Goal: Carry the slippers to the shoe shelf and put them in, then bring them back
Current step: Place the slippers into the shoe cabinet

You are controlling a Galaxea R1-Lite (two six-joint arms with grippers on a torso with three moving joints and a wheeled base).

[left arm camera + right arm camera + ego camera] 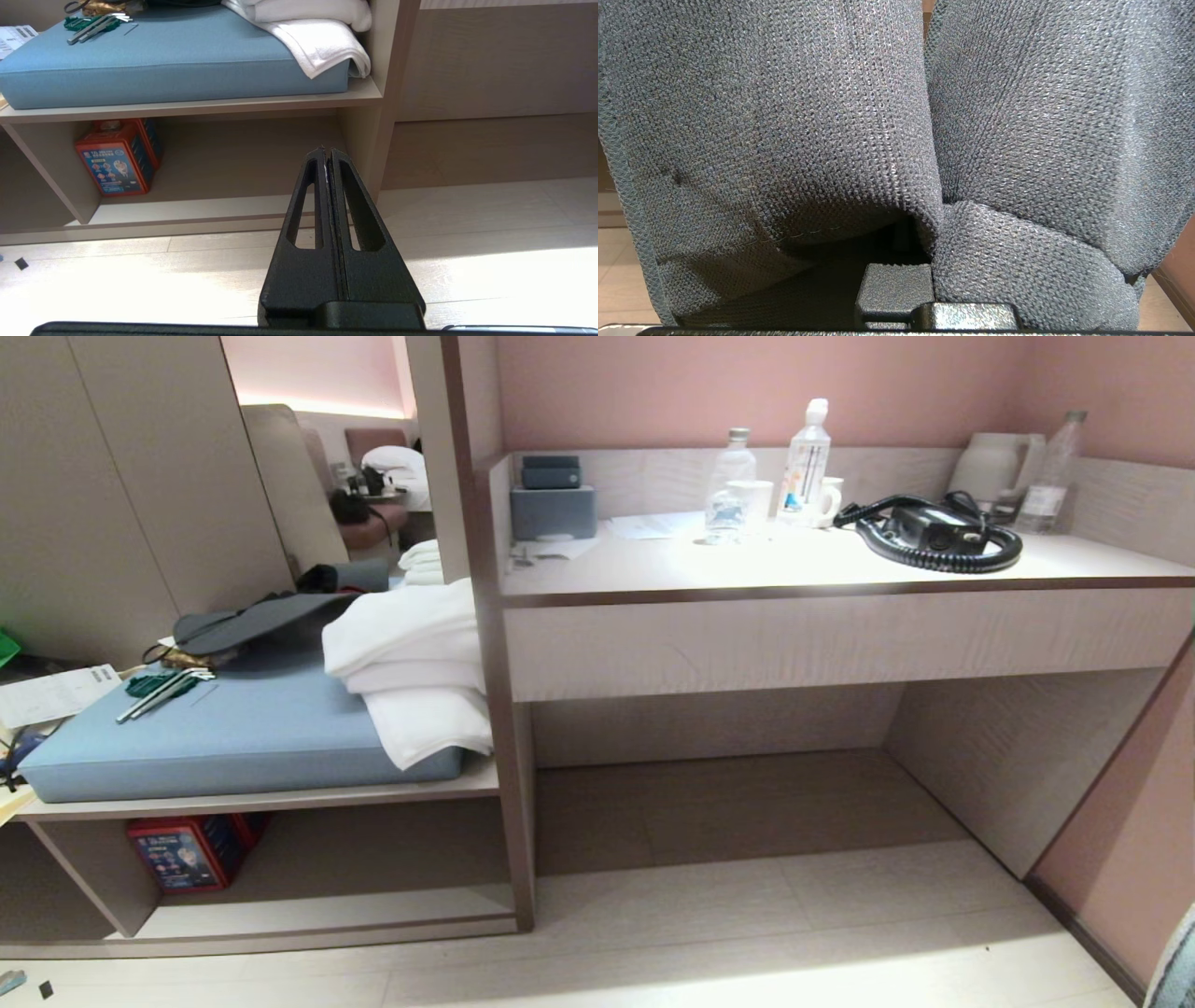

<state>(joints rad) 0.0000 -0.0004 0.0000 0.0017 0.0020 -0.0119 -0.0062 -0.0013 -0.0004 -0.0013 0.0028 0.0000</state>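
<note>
The slippers [794,116] fill the right wrist view as two dark grey knit bands side by side. My right gripper [930,233] is shut on them; one finger [896,287] shows at its base and the tips are hidden in the fabric. A grey edge of the slippers [1178,957] shows at the head view's lower right corner. The shoe shelf [327,907] is the low cubby under the bench at the left, with a pale base board [196,210]. My left gripper [327,151] is shut and empty, pointing at the cubby's right end above the floor.
A red box [191,851] stands at the cubby's left end. Above it lie a blue cushion [243,728] and white towels [411,663]. On the right is the desk counter [822,565], with bottles, a kettle and a coiled black cord, and an open recess [728,803] beneath it.
</note>
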